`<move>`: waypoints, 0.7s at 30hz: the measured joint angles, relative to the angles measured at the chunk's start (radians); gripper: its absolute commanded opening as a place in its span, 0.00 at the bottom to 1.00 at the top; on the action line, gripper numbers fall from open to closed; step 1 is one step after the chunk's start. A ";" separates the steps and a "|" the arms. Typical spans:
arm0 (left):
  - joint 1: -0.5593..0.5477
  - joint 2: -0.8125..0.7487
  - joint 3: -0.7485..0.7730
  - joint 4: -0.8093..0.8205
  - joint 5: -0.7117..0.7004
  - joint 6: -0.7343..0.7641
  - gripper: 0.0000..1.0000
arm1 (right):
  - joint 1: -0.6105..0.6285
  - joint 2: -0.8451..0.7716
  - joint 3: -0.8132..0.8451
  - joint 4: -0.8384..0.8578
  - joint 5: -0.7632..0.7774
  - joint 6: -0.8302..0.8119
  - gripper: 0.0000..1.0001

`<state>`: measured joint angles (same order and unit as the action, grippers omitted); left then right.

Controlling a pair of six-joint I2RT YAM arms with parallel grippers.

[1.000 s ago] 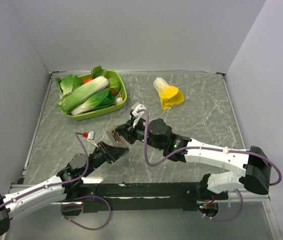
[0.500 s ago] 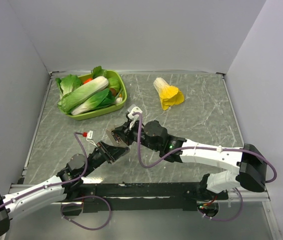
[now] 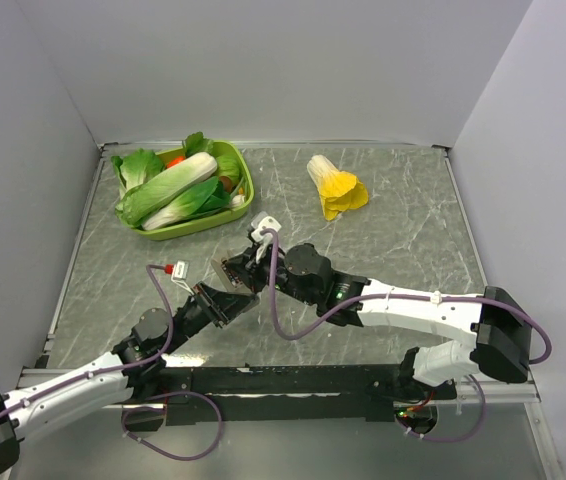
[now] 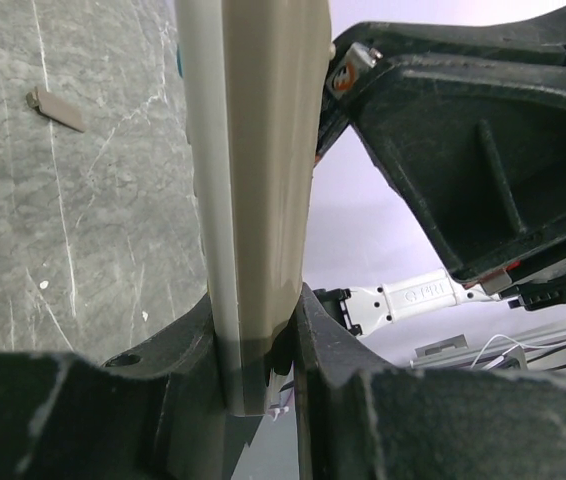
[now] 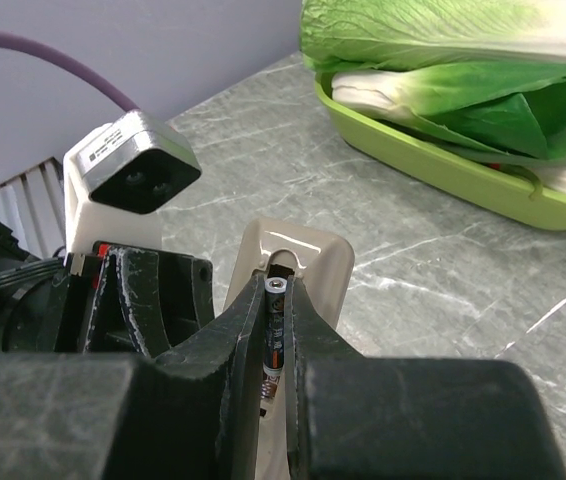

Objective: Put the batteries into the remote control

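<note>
My left gripper [image 3: 221, 303] is shut on the lower end of the remote control [image 3: 230, 271] and holds it above the table, its grey-beige back showing in the left wrist view [image 4: 258, 150]. My right gripper [image 3: 250, 270] is shut on a thin dark battery [image 5: 275, 330]. It holds the battery lengthwise against the open compartment in the remote's back [image 5: 298, 250]. The left gripper's fingers [image 5: 143, 300] stand just left of the remote in the right wrist view. I see only this one battery.
A green tray [image 3: 246, 195] of toy cabbages sits at the back left, close behind the remote [image 5: 443, 165]. A yellow-and-white toy cabbage [image 3: 336, 188] lies at the back centre. A small grey-brown flat piece [image 4: 55, 108] lies on the table.
My right gripper has moved left and slightly down with the battery, closing onto the remote. My left gripper with the remote has barely moved.
</note>
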<state>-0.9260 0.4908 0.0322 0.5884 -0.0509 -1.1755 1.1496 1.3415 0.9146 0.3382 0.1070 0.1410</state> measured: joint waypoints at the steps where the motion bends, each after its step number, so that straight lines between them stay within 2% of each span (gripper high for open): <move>1: 0.000 -0.004 0.000 -0.005 0.000 0.000 0.01 | 0.003 0.000 0.001 -0.005 0.003 -0.003 0.03; 4: 0.000 -0.017 0.000 -0.021 -0.003 0.000 0.01 | 0.013 0.004 0.006 -0.018 0.014 -0.010 0.09; 5: 0.000 -0.023 0.000 -0.029 -0.005 0.000 0.01 | 0.018 0.006 0.007 -0.023 0.020 -0.011 0.15; 14: 0.000 -0.037 0.000 -0.040 -0.007 0.000 0.01 | 0.037 0.009 0.016 -0.041 0.045 -0.023 0.43; 21: 0.000 -0.035 0.000 -0.038 -0.006 0.000 0.01 | 0.046 0.010 0.029 -0.058 0.056 -0.031 0.52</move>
<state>-0.9257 0.4561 0.0322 0.5507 -0.0574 -1.1759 1.1954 1.3510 0.9432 0.2806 0.1627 0.1101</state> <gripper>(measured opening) 0.290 0.476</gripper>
